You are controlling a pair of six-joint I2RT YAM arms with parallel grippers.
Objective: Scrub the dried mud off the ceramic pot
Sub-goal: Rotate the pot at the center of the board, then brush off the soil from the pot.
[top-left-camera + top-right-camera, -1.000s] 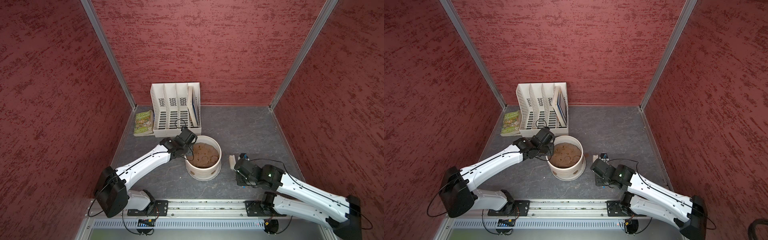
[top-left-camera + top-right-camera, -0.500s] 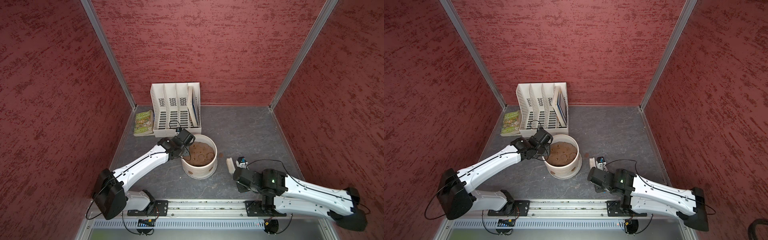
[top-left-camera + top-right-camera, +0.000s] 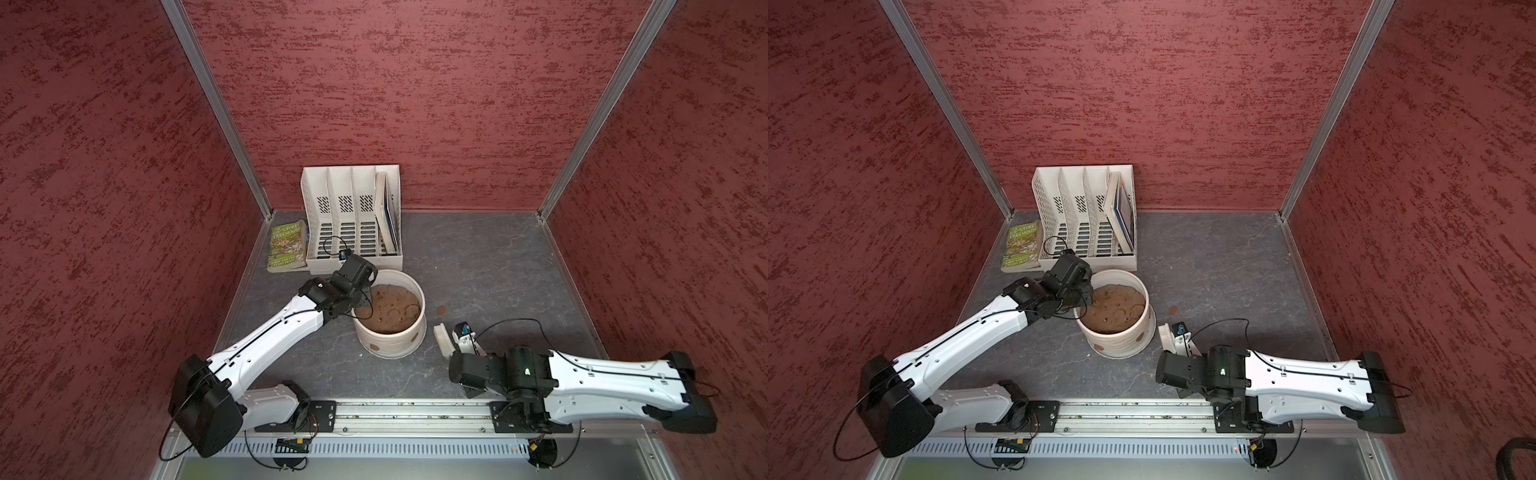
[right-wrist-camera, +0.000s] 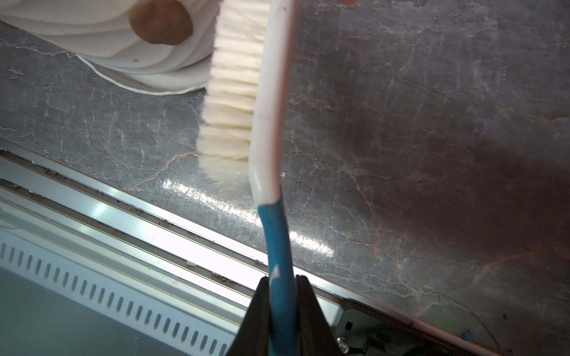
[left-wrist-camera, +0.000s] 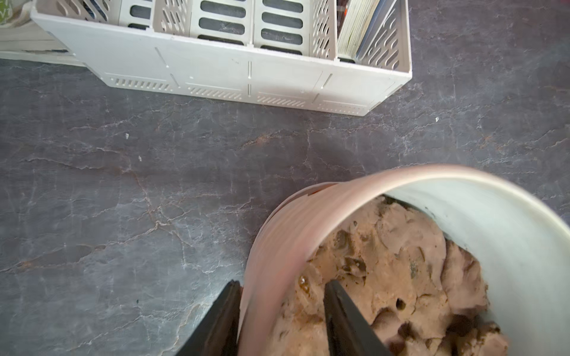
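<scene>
In both top views the left gripper's fingers are hidden under its own black wrist. Only the left wrist view shows the left gripper [image 5: 281,283], and there only two dark fingertips [image 5: 339,314], cut off by the frame edge. Its jaws stand parted astride the rim of the wide cream-white ridged ceramic pot [image 5: 509,246]. One finger is outside the wall. The other is inside, with a strip of fill showing between it and the wall. The wall is smeared by blur there, so whether the outer finger touches it cannot be told.

The right gripper [image 4: 285,292] is clamped on the blue handle of a white-backed, white-bristled plastic scrubbing brush [image 4: 266,92]. The brush head reaches out beyond its fingertips, bristles turned toward the pot [image 4: 92,46]. That view shows only the pot's lower wall and foot. In a top view the brush [image 3: 443,343] sits just beside the pot [image 3: 392,347], but contact cannot be made out.

An oval brown patch of dried mud [image 4: 160,23] clings to the outer wall just beside the bristles, and a top view shows a second patch [image 3: 375,346] further round. A small brown flake [image 3: 442,309] lies on the dark grey stone-look tabletop [image 3: 478,266] beyond the brush tip, apart from the pot.

The pot holds lumpy brown soil [image 3: 390,309] to a level below the rim. Beyond the left gripper, across a strip of tabletop, stands a white slotted plastic file organiser [image 5: 216,74] with thin books [image 3: 384,216] leaning in one end compartment. A green paperback book [image 3: 286,246] lies flat against its other end.
</scene>
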